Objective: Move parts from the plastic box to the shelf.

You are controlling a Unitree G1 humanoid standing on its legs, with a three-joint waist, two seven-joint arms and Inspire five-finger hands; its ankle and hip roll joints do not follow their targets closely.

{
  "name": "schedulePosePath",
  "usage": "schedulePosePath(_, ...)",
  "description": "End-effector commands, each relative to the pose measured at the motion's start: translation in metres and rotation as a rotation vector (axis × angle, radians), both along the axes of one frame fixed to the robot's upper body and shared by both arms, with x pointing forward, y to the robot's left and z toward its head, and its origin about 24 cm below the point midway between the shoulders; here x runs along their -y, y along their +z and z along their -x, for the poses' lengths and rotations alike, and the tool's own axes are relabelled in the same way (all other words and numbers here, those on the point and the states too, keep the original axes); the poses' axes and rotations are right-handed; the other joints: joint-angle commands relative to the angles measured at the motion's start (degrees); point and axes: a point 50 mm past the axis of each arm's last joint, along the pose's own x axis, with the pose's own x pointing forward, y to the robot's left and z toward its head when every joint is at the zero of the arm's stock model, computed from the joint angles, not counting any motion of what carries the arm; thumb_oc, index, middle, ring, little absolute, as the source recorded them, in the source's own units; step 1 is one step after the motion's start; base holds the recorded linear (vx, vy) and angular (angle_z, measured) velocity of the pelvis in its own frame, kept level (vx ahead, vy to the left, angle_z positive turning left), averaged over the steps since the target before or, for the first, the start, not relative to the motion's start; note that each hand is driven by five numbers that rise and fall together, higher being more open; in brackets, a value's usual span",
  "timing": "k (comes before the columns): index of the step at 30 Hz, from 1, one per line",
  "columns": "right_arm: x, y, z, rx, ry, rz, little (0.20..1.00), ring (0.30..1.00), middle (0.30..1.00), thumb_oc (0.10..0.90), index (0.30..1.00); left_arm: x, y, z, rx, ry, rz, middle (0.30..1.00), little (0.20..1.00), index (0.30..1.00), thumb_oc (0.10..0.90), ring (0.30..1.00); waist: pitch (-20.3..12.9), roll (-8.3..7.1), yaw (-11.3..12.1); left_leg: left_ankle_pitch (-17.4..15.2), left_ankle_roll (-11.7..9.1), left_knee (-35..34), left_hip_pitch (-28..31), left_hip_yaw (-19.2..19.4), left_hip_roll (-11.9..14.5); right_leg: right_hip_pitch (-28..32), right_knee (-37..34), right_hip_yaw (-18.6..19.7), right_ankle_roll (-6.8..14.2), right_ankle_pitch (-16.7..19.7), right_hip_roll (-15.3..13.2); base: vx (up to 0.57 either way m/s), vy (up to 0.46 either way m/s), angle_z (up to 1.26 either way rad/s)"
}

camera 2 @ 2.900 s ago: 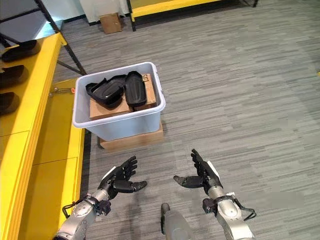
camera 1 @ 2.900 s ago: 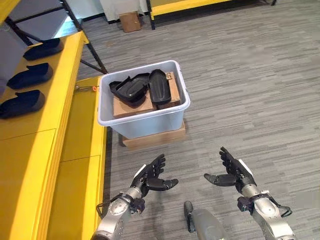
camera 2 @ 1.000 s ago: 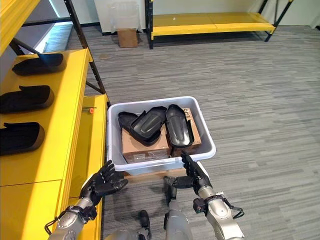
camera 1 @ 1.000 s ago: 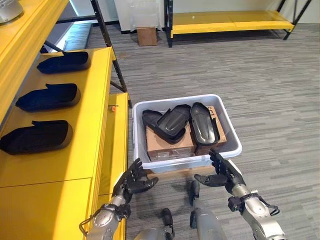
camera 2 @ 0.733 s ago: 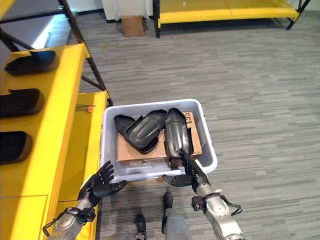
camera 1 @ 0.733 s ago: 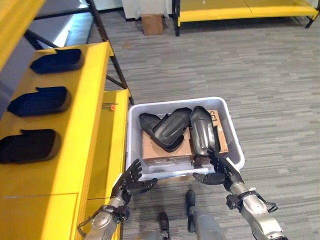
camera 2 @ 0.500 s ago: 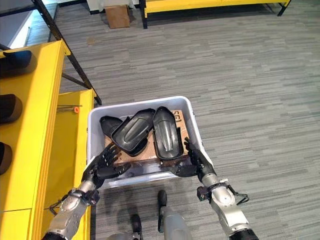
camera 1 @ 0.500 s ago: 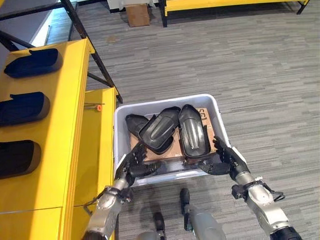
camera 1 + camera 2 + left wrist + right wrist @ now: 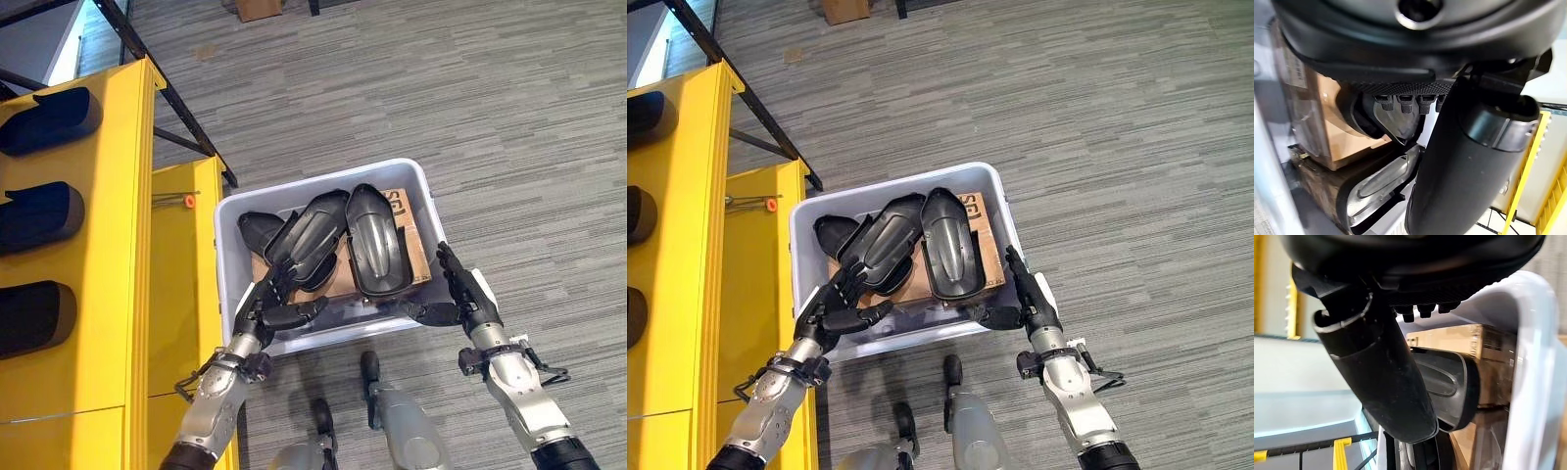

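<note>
While boxed, three black parts (image 9: 377, 242)

Even, bright overhead light is filling both eye views, leaving only soft shadows on the floor (image 9: 509, 127). The glossy black parts (image 9: 377, 250) in the box (image 9: 227, 284) are catching pale glare. In the wrist views each robot hand is looming dark and out of focus.

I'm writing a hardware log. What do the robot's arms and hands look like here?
Both arms are silver-grey metal with dark joints at the wrists. The left hand and right hand are dark, with slim segmented fingers and a thumb. The right hand bears a white cover along its side.
</note>
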Motion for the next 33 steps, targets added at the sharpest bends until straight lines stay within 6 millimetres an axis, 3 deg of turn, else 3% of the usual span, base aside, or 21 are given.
schedulePosePath(1,-0.02,0.06,-0.002,0.356,0.126,0.035,1.0,1.0,1.0,0.9,1.0,0.004,0.053,-0.004,0.308,-0.026,0.045,1.0,1.0,1.0,0.9,1.0,-4.4,-0.49,-0.7,-8.3,-0.4,7.6,3.2,3.3,2.3,-2.8,6.2,2.6,3.9,-7.7,-3.0,0.04,-0.136,0.07)
schedulePosePath(6,-0.022,0.072,-0.007,0.399,0.119,0.074,1.0,1.0,1.0,0.9,1.0,0.024,0.073,-0.009,0.357,-0.123,0.089,1.0,1.0,1.0,0.9,1.0,-4.3,0.25,-0.6,-6.9,-0.6,18.4,-0.3,5.1,1.4,-0.8,5.6,0.9,2.2,-9.3,-3.1,0.0,-0.14,0.18)
schedulePosePath(9,-0.023,0.079,-0.013,0.419,0.122,0.088,1.0,1.0,1.0,0.9,1.0,0.028,0.073,-0.01,0.342,-0.128,0.112,1.0,1.0,1.0,0.9,1.0,-4.1,0.64,-0.6,-5.3,-1.1,14.9,-1.5,5.4,3.3,-0.2,5.2,1.2,2.3,-9.5,-3.2,0.01,0.063,0.25)
schedulePosePath(10,-0.024,0.083,-0.014,0.419,0.126,0.096,1.0,1.0,1.0,0.9,1.0,0.029,0.07,-0.009,0.328,-0.129,0.124,1.0,1.0,1.0,0.9,1.0,-4.3,1.13,-1.0,-3.2,-2.2,8.9,-0.5,6.4,5.3,0.3,4.7,1.1,2.8,-9.6,-3.6,0.03,0.145,0.04)
schedulePosePath(12,-0.023,0.085,-0.015,0.418,0.127,0.099,1.0,1.0,1.0,0.9,1.0,0.029,0.068,-0.008,0.316,-0.134,0.149,1.0,1.0,1.0,0.9,1.0,-4.5,1.4,-1.3,-0.3,-3.5,5.2,0.0,7.2,7.5,1.2,3.9,1.0,3.0,-9.7,-4.1,0.06,0.196,0.35)
schedulePosePath(13,-0.022,0.087,-0.015,0.413,0.116,0.095,1.0,1.0,1.0,0.9,1.0,0.029,0.066,-0.006,0.318,-0.146,0.161,1.0,1.0,1.0,0.9,1.0,-4.5,1.37,-1.5,4.3,-5.3,3.6,-0.9,8.0,10.8,2.8,2.6,1.1,3.0,-9.9,-4.8,0.08,0.228,0.45)
schedulePosePath(15,-0.021,0.088,-0.017,0.408,0.102,0.099,1.0,1.0,1.0,0.9,1.0,0.031,0.063,-0.005,0.322,-0.165,0.176,1.0,1.0,1.0,0.9,1.0,-4.5,1.26,-1.5,8.4,-6.8,3.3,-2.6,8.6,14.1,4.1,1.1,1.4,2.7,-9.8,-5.3,0.08,0.191,0.22)
schedulePosePath(16,-0.02,0.088,-0.019,0.405,0.095,0.107,1.0,1.0,1.0,0.9,1.0,0.033,0.063,-0.005,0.326,-0.17,0.188,1.0,1.0,1.0,0.9,1.0,-4.0,0.98,-1.5,8.9,-7.0,3.6,-3.2,8.4,15.0,5.4,0.4,1.7,2.8,-10.0,-5.9,0.1,0.2,0.04)
schedulePosePath(17,-0.019,0.089,-0.022,0.398,0.102,0.108,1.0,1.0,1.0,0.9,1.0,0.035,0.062,-0.006,0.317,-0.169,0.202,1.0,1.0,1.0,0.9,1.0,-3.9,0.81,-1.2,7.2,-6.8,3.2,-3.0,7.6,14.3,5.9,-0.1,2.3,3.1,-9.9,-6.4,0.09,0.173,-0.07)
schedulePosePath(19,-0.019,0.09,-0.024,0.404,0.124,0.131,1.0,1.0,1.0,0.9,1.0,0.036,0.059,-0.007,0.292,-0.153,0.215,1.0,1.0,1.0,0.9,1.0,-3.8,0.7,-0.6,6.6,-7.1,3.3,-3.3,6.0,13.9,5.9,0.0,3.0,3.4,-9.8,-6.5,0.09,0.131,-0.22)
schedulePosePath(22,-0.02,0.092,-0.023,0.41,0.156,0.179,1.0,1.0,1.0,0.9,1.0,0.033,0.054,-0.006,0.256,-0.125,0.217,1.0,1.0,1.0,0.9,1.0,-3.9,0.8,-0.5,6.0,-7.2,3.3,-2.7,7.1,13.5,6.4,-0.5,2.4,3.7,-9.3,-6.8,0.11,0.158,-0.55)
schedulePosePath(27,-0.02,0.095,-0.028,0.377,0.185,0.134,1.0,1.0,1.0,0.9,1.0,0.024,0.041,-0.001,0.176,-0.115,0.25,1.0,1.0,1.0,0.9,1.0,-3.4,0.56,0.9,1.6,-5.8,4.5,-2.5,7.0,10.4,7.6,-1.1,2.4,5.0,-8.2,-7.5,0.1,0.091,-0.37)
schedulePosePath(33,-0.017,0.094,-0.031,0.387,0.12,0.095,1.0,1.0,1.0,0.9,1.0,0.022,0.045,0.005,0.194,-0.129,0.215,1.0,1.0,1.0,0.9,1.0,-3.1,-0.2,2.1,0.1,-4.5,4.7,-2.2,6.5,8.9,8.6,-2.2,2.7,5.8,-7.3,-7.3,0.08,0.008,0.13)
